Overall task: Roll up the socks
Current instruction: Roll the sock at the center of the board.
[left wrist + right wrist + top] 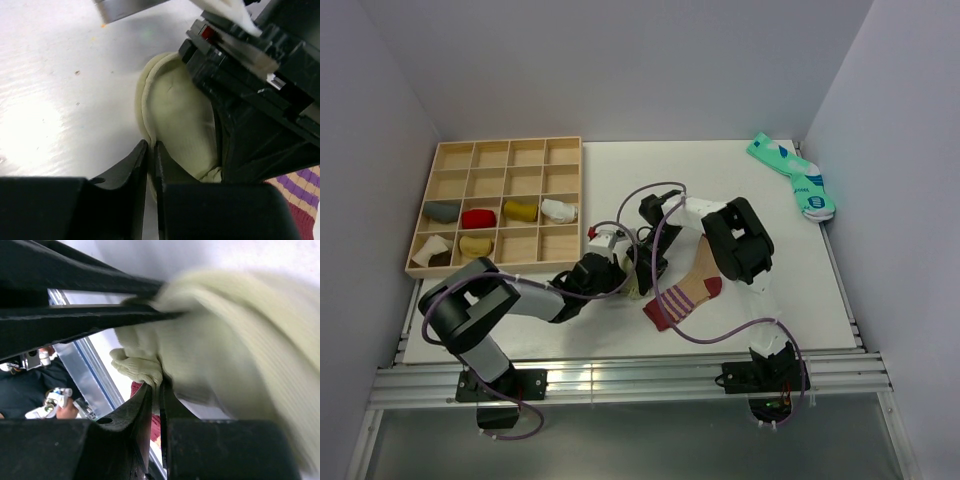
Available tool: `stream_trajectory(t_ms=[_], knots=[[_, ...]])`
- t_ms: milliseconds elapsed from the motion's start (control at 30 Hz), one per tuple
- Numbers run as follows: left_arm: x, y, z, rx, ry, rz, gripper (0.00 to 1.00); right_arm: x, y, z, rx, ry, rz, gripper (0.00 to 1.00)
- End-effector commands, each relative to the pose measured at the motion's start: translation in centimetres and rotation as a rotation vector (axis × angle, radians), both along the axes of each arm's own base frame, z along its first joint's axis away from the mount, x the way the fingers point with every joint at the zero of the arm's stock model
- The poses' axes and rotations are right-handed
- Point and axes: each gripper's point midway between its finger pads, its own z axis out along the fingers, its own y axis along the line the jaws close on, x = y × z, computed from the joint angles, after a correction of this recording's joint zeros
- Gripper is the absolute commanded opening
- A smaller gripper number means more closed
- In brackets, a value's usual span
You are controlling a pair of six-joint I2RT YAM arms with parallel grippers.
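The pale olive-green sock (175,115) lies bunched on the white table between both grippers; only a sliver of it shows in the top view (638,289). My left gripper (151,147) is shut on its folded edge and sits just left of it in the top view (623,275). My right gripper (156,388) is shut on a bunched end of the same sock (225,350) and reaches in from the right in the top view (654,268). The tan sock (686,294) with maroon toe, heel and striped cuff lies flat just right of them, partly under the right arm.
A wooden compartment tray (500,150) at the back left holds several rolled socks. A green, white and blue sock pair (792,175) lies at the back right corner. The table's front edge and rail (640,375) are close below the grippers.
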Motion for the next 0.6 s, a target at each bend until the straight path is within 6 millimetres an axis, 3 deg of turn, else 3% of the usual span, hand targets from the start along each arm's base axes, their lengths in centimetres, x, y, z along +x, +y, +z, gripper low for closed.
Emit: stream_trajectory(t_ms=[0,33,133,233,433,567], knots=[[-0.3,1.5,0.1,0.006,-0.009,0.07,0.17,1.0,-0.6,-1.1,-0.062,-0.044,-0.03,0.0],[-0.5,1.7,0.0,0.006,-0.007,0.072,0.27,1.0,-0.7,-1.3,-0.068,-0.049,-0.031,0.0],[-0.6,1.8,0.4,0.008,-0.021,0.067,0.41,1.0,-0.9,-1.8,-0.09,-0.04,-0.026,0.0],[-0.7,1.8,1.0,0.017,-0.047,0.066,0.49,1.0,-1.1,-2.0,-0.098,-0.041,-0.023,0.0],[-1.0,2.1,4.1,-0.021,-0.147,0.075,0.51,0.8,-1.2,-1.8,-0.102,-0.029,-0.013,0.0],[-2.4,1.0,7.1,-0.084,-0.239,-0.016,0.5,0.9,-1.3,-1.9,-0.103,-0.038,-0.003,0.0]])
